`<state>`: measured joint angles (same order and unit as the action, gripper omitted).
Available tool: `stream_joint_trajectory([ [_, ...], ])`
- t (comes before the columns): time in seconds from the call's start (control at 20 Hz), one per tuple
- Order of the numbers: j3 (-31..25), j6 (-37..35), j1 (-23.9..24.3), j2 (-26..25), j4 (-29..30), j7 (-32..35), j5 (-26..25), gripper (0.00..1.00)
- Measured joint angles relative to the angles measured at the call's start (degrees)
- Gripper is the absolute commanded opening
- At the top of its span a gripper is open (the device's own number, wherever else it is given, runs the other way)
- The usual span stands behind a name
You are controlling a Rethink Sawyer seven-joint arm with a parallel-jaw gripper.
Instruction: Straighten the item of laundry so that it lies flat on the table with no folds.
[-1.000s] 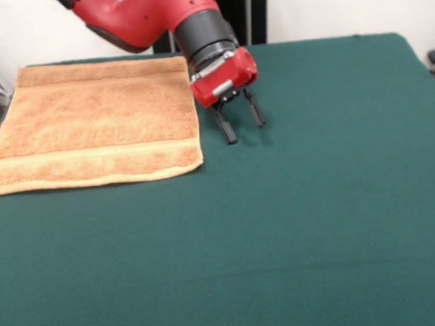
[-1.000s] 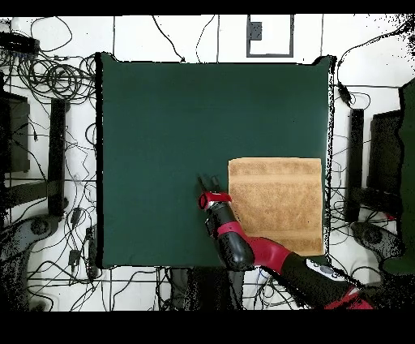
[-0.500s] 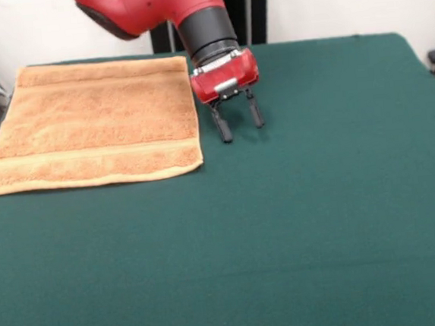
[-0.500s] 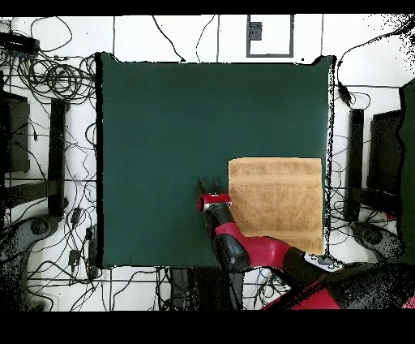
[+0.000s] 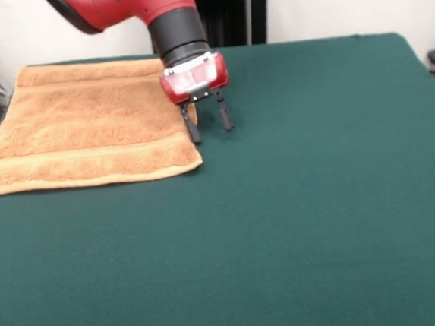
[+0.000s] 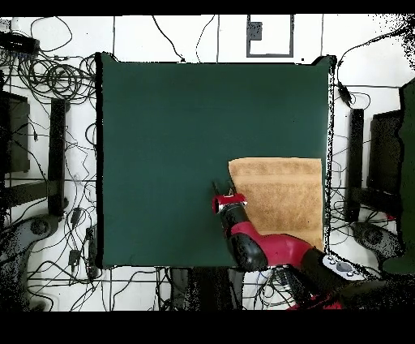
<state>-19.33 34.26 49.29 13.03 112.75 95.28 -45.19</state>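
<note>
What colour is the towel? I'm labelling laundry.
Orange-tan towel with woven bands near its edges; clearest in the front view.

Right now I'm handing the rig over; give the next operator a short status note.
Gripper: open, empty, at the towel's edge in the front view, one tip over the edge, the other over bare table.
Towel: spread in a table corner, stripes visible.
Done: it looks flat, with no folds visible in either view.
Left: likely to grasp the towel at this edge, then move or fold it.
</note>
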Motion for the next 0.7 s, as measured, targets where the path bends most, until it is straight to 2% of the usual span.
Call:
stream_joint_trajectory([
  [0.7, -3.11, -5.77, 5.44, 0.7, -0.5, 0.0, -6.19, 1.0],
])
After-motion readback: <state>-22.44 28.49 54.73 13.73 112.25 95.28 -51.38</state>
